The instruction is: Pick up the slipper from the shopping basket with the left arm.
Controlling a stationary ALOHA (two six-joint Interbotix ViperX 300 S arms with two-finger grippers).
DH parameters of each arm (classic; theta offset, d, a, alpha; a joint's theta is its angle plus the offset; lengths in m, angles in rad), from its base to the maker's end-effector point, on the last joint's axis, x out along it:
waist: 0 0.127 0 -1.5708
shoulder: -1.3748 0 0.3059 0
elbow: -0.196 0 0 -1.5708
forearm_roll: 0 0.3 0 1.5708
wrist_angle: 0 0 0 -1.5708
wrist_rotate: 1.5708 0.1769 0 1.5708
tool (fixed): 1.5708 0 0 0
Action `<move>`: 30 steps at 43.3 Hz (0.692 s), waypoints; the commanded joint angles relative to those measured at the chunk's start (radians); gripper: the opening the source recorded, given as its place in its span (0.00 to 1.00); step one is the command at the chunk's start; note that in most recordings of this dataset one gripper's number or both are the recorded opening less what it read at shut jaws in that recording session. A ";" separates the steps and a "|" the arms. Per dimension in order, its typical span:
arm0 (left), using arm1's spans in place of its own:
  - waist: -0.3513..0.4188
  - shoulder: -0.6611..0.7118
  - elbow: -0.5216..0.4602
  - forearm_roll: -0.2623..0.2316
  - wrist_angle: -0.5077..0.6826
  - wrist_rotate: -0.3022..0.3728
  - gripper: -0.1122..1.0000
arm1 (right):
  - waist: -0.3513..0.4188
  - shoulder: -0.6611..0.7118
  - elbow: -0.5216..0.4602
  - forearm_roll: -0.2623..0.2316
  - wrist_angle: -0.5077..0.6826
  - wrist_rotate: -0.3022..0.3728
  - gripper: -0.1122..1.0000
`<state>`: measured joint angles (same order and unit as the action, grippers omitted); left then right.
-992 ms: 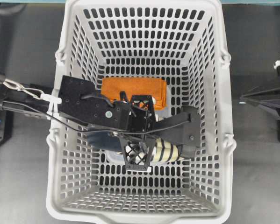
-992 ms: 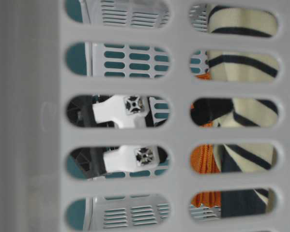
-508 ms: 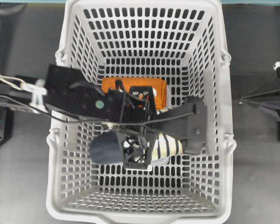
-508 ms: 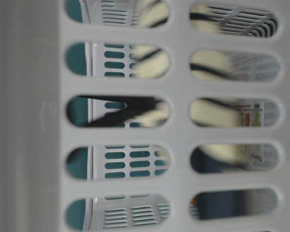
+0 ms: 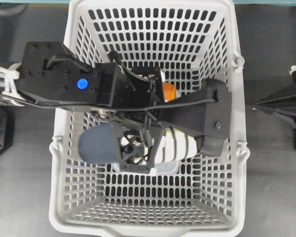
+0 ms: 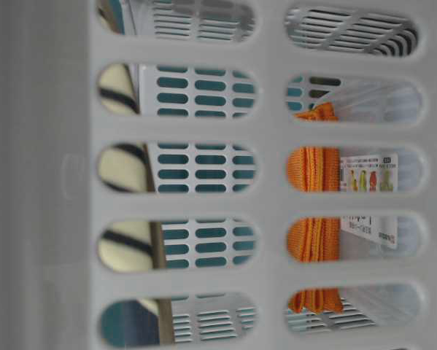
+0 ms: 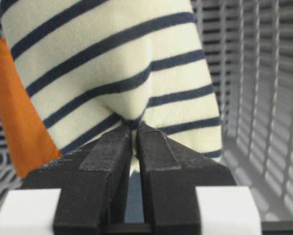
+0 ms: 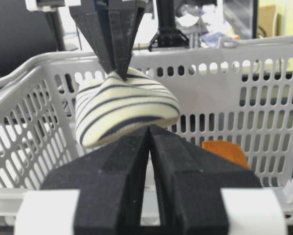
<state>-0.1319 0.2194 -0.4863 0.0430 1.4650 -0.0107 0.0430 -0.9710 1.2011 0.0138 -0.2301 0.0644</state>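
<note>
While hanging above the shopping basket [image 5: 236,148]:
Slipper [image 7: 112,73]: soft, light, sagging.
Left gripper [image 7: 135,134]: fingers pinching a striped fold, twelve o'clock.
Right gripper [image 8: 149,134]: fingers together, empty.

You see the slipper [image 7: 112,73] in soft matt knit cloth; the shopping basket [image 5: 227,123] is smooth, light-grey plastic.

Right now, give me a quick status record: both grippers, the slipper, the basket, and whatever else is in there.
left gripper: shut, pinching the slipper's striped upper
slipper: hanging from the left gripper, about level with the basket rim
right gripper: shut, empty, outside the basket
basket: on the table, grey lattice
orange cloth: on the packet
packet with printed label: under the cloth
</note>
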 commanded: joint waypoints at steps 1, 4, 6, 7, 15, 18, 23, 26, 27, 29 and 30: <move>-0.005 -0.017 -0.028 0.003 0.002 0.023 0.13 | 0.002 0.006 -0.006 0.003 -0.005 0.002 0.10; -0.005 -0.017 -0.026 0.003 0.002 0.034 0.13 | 0.002 0.006 -0.006 0.003 -0.005 0.003 0.10; -0.005 -0.017 -0.028 0.003 0.000 0.037 0.13 | 0.002 0.006 -0.006 0.003 -0.006 0.003 0.10; -0.003 -0.017 -0.028 0.003 0.000 0.037 0.13 | 0.002 0.006 -0.006 0.003 -0.006 0.003 0.10; -0.005 -0.017 -0.026 0.003 -0.014 0.057 0.13 | 0.002 0.006 -0.005 0.003 -0.006 0.015 0.10; -0.005 -0.017 -0.026 0.003 -0.021 0.064 0.13 | 0.002 0.006 -0.002 0.003 -0.005 0.017 0.10; -0.005 -0.015 -0.031 0.003 -0.040 0.067 0.13 | 0.002 0.006 -0.003 0.003 -0.006 0.017 0.10; -0.005 -0.017 -0.031 0.003 -0.043 0.069 0.13 | 0.002 0.006 -0.003 0.003 -0.005 0.017 0.10; -0.005 -0.017 -0.031 0.003 -0.043 0.069 0.13 | 0.002 0.006 -0.003 0.003 -0.005 0.017 0.10; -0.006 -0.017 -0.031 0.003 -0.043 0.069 0.13 | 0.002 0.006 -0.003 0.003 -0.005 0.017 0.10; -0.005 -0.015 -0.031 0.003 -0.043 0.069 0.13 | 0.002 0.006 -0.002 0.003 -0.005 0.017 0.10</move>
<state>-0.1335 0.2194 -0.4863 0.0430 1.4281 0.0568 0.0430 -0.9710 1.2057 0.0138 -0.2301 0.0798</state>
